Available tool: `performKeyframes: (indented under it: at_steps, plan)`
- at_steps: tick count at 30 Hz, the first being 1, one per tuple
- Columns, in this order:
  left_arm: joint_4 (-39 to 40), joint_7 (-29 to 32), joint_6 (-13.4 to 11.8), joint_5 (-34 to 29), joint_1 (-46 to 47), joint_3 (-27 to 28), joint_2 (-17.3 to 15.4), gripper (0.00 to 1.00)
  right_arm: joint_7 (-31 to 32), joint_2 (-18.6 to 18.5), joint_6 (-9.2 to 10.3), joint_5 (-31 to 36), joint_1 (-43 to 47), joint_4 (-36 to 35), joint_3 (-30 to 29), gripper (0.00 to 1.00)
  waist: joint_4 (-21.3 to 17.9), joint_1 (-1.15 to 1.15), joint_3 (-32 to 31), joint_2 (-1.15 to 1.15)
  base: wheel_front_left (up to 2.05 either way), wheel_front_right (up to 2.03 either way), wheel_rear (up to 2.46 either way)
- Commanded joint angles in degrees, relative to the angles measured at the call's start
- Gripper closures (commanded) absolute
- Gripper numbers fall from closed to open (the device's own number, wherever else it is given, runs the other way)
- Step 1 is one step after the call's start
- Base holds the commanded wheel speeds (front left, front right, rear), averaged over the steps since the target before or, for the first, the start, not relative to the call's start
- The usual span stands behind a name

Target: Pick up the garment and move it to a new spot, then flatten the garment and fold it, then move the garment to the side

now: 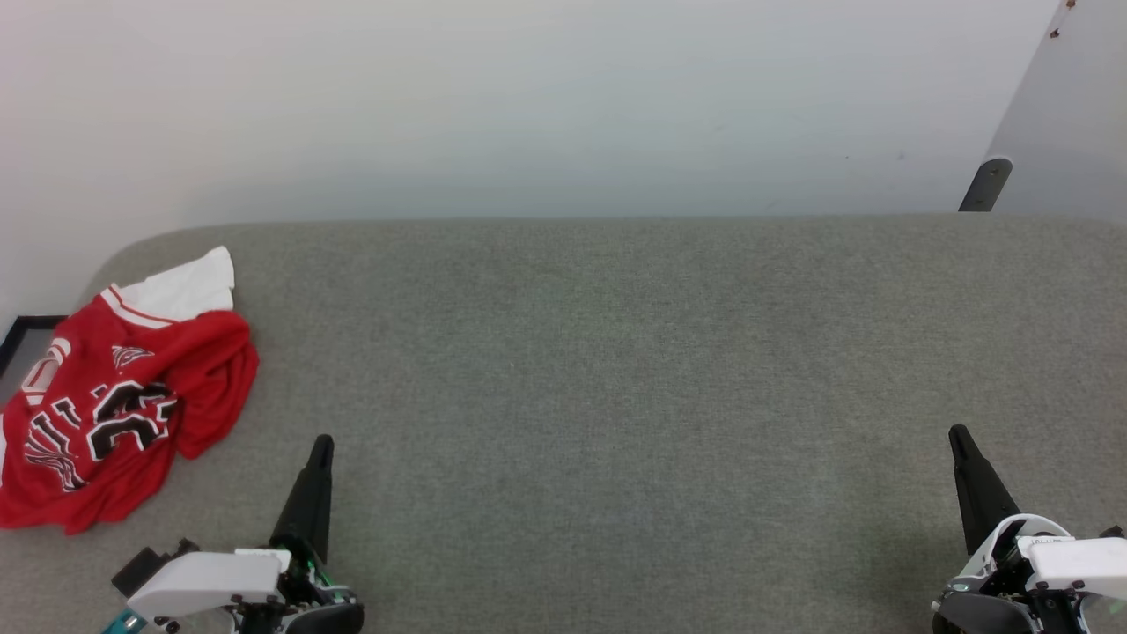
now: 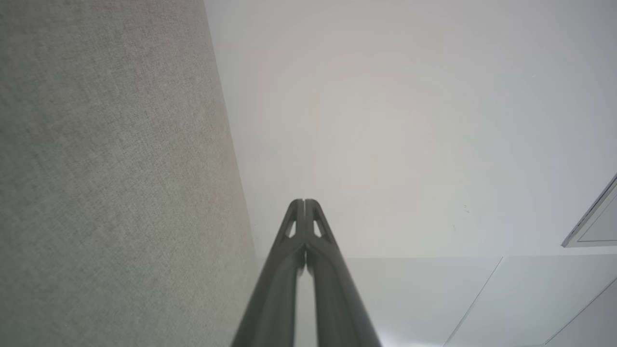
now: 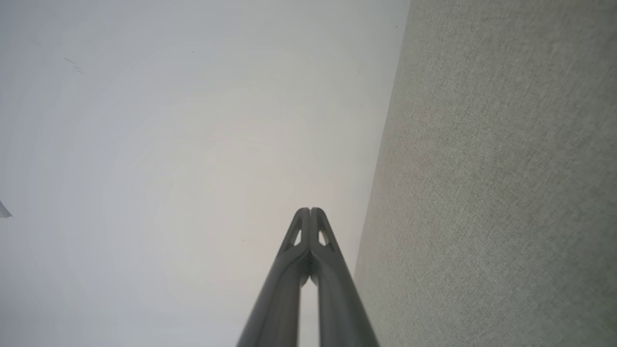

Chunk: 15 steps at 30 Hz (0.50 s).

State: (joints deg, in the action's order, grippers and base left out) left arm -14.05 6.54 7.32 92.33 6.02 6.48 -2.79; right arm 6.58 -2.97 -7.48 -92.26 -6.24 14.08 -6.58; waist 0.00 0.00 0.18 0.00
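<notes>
The garment (image 1: 114, 405), a red jersey T-shirt with white sleeves and black lettering, lies crumpled at the far left of the grey table (image 1: 616, 370). My left gripper (image 1: 323, 442) stands shut near the front edge, a short way right of the garment and apart from it. At the lower right, my right gripper (image 1: 958, 433) is shut too, far from the garment. The left wrist view shows the left gripper (image 2: 304, 201) with fingertips pressed together and nothing held. In the right wrist view the right gripper (image 3: 310, 210) is likewise closed and empty.
A pale wall (image 1: 528, 106) rises behind the table's far edge. A dark bracket (image 1: 984, 185) sits on a panel at the upper right. A dark frame (image 1: 22, 335) shows past the table's left edge.
</notes>
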Motion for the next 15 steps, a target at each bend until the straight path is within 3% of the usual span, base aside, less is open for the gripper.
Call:
performKeyframes:
  at_steps: [1,12,13,14,15]
  plan:
    - [0.0,0.1,0.3,0.2,0.6,0.1,0.0,1.0,0.0,0.2,-0.02,-0.3,-0.2,0.0,0.1,1.0,0.0,0.0,0.0,0.0,0.0,0.0,0.0]
    - [0.0,0.1,0.3,0.2,0.6,0.1,0.0,1.0,0.0,0.2,-0.02,-0.3,-0.2,0.0,0.1,1.0,0.0,0.0,0.0,0.0,0.0,0.0,0.0]
    - [-0.1,0.0,0.0,0.0,-0.1,0.0,0.0,0.0,0.0,0.0,0.0,0.0,0.1,0.1,0.0,0.0,0.0,0.0,0.0,0.0,0.0,0.0,0.0]
    - [-0.4,0.0,0.0,0.0,-0.4,0.0,0.1,1.0,0.0,0.0,0.01,0.0,0.2,0.6,0.0,1.0,0.0,0.0,0.0,0.0,0.0,0.0,0.0]
    - [-1.0,0.0,0.0,0.0,-0.9,-0.1,0.3,0.0,0.0,0.1,0.02,0.0,0.7,1.1,0.0,0.0,0.0,0.0,0.0,0.0,0.0,0.0,0.0]
